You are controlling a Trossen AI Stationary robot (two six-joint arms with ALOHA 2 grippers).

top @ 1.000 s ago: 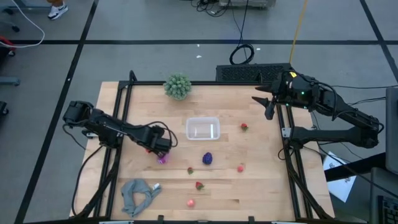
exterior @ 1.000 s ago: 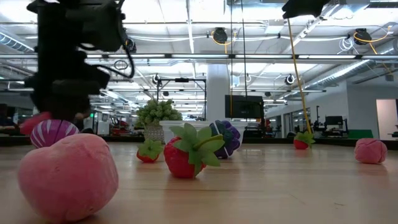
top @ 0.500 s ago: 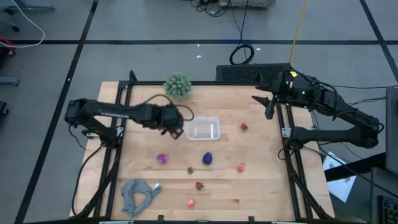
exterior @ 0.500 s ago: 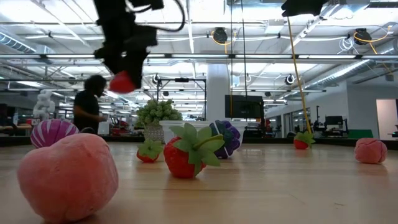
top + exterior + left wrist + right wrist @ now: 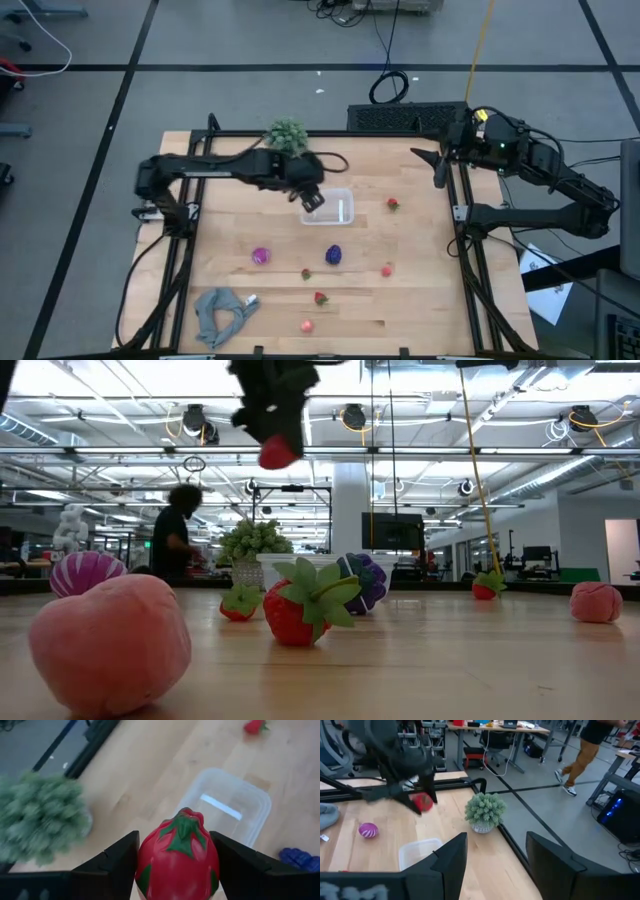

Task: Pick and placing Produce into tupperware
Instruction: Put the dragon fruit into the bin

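Since a second ago, left gripper (image 5: 311, 197) has carried a red strawberry (image 5: 178, 855), clamped between its fingers, above the tupperware (image 5: 333, 209) rim for dropping; right gripper (image 5: 440, 160) waits, fingers spread.

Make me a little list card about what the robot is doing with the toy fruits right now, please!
carrying: left gripper is shut on a red toy fruit with green leaves
where: in the air, at the far-left edge of the tupperware
tupperware: clear, looks empty
other arm: right gripper waits open at the table's right edge, holding nothing
still on table: magenta striped ball, dark purple fruit, several small red and pink pieces
also there: green bushy ball, grey cloth
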